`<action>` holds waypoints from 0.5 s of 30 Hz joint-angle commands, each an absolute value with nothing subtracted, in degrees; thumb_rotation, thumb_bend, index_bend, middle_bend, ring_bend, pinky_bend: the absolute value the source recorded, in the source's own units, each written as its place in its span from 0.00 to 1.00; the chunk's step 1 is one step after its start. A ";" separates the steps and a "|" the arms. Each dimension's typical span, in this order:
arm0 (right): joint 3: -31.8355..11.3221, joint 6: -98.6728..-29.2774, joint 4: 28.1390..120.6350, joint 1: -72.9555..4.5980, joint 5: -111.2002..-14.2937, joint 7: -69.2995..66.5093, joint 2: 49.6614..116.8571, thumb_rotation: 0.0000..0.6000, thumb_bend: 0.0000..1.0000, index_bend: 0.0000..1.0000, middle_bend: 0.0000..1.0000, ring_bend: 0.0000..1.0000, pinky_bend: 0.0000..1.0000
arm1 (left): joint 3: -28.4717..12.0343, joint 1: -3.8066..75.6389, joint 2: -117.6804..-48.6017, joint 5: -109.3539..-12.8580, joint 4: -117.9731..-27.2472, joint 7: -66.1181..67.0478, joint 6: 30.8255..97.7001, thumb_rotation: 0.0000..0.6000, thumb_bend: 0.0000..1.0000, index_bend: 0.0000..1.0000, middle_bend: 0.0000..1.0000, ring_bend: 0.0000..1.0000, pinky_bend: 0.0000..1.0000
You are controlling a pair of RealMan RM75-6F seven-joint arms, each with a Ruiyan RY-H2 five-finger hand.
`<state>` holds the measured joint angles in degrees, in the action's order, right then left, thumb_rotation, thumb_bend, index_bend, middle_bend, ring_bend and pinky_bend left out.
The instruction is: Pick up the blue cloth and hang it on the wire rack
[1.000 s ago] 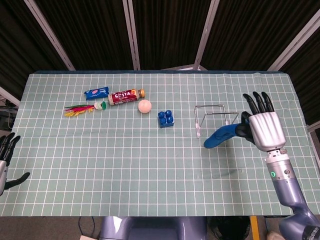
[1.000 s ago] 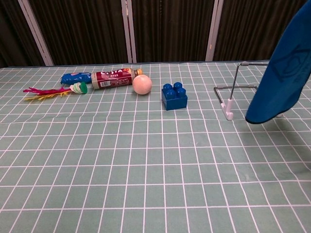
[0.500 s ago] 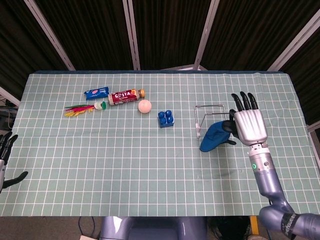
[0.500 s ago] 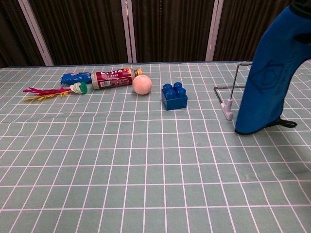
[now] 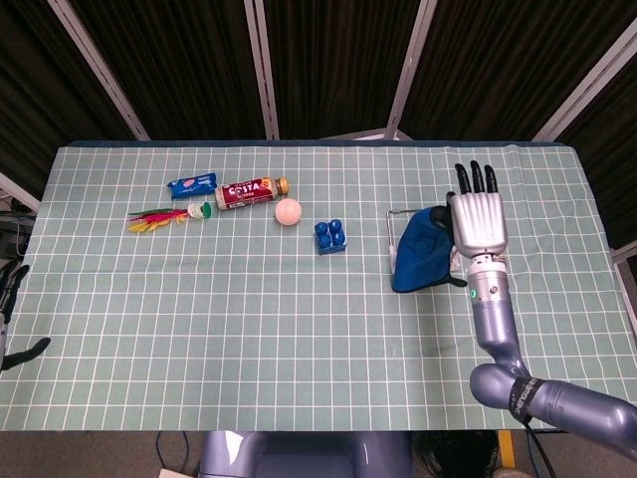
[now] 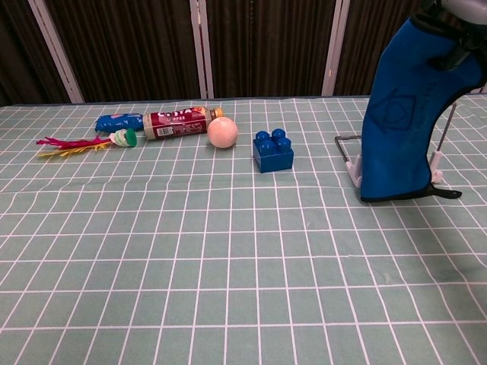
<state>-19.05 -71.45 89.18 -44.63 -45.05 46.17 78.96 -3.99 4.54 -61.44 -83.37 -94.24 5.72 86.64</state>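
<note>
The blue cloth (image 5: 418,255) hangs down from my right hand (image 5: 476,215), which holds its top edge with the fingers stretched toward the far side. In the chest view the blue cloth (image 6: 402,114) drapes in front of the wire rack (image 6: 348,154) and hides most of it; its lower hem reaches the table. Mainly the left bar of the wire rack (image 5: 389,231) shows in the head view, and most of the rack's top is hidden. My right hand (image 6: 455,30) is cut off at the chest view's top. My left hand (image 5: 10,317) stays low at the table's left edge, holding nothing.
A blue toy block (image 5: 330,236) stands just left of the rack. Further left lie a pale ball (image 5: 288,211), a red bottle (image 5: 251,191), a blue packet (image 5: 192,185) and a feathered shuttlecock (image 5: 164,216). The table (image 5: 249,339) has a checked green cover.
My right hand has carried the cloth left and toward the far side, from beside the rack to right over it. The cloth now hangs straight down in front of the rack.
</note>
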 commanded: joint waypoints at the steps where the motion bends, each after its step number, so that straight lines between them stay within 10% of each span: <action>1: -19.52 -70.90 87.57 -45.50 -44.47 45.82 80.01 1.00 0.41 0.76 0.09 0.00 0.09 | -4.15 4.75 -61.62 -83.01 -94.05 6.00 86.27 1.00 0.00 0.00 0.00 0.00 0.00; 15: -21.16 -68.32 80.98 -48.79 -41.50 47.06 81.62 1.00 0.41 0.76 0.09 0.00 0.09 | -4.69 5.66 -62.63 -80.89 -93.30 7.81 84.31 1.00 0.00 0.00 0.00 0.00 0.00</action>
